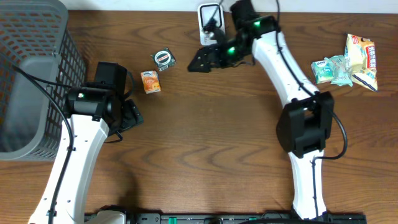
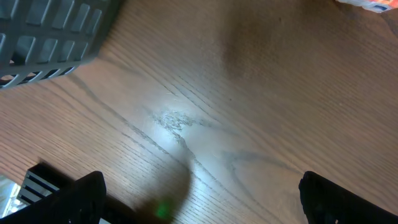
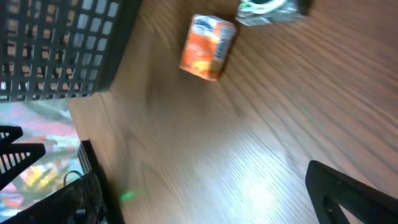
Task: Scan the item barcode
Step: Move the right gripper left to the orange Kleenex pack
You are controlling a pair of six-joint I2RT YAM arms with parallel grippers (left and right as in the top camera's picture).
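1. Black jaws of the right gripper (image 3: 205, 193) stand spread wide, holding nothing (the left gripper (image 2: 205, 199) likewise, over bare wood).
2. Glossy wood-grain table (image 3: 249, 137).
3. Small, boxy orange pack (image 3: 208, 47) lies ahead of the right gripper, well apart from it; its label print is too blurred to read.
4. Small silvery item (image 3: 264, 11) sits just beyond the pack.
5. Grey plastic lattice basket (image 3: 56, 50) stands at the table's left.

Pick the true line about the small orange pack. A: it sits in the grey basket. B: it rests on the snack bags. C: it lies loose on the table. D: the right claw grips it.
C: the orange pack lies on the table, outside the basket, with the right claw open and apart from it.
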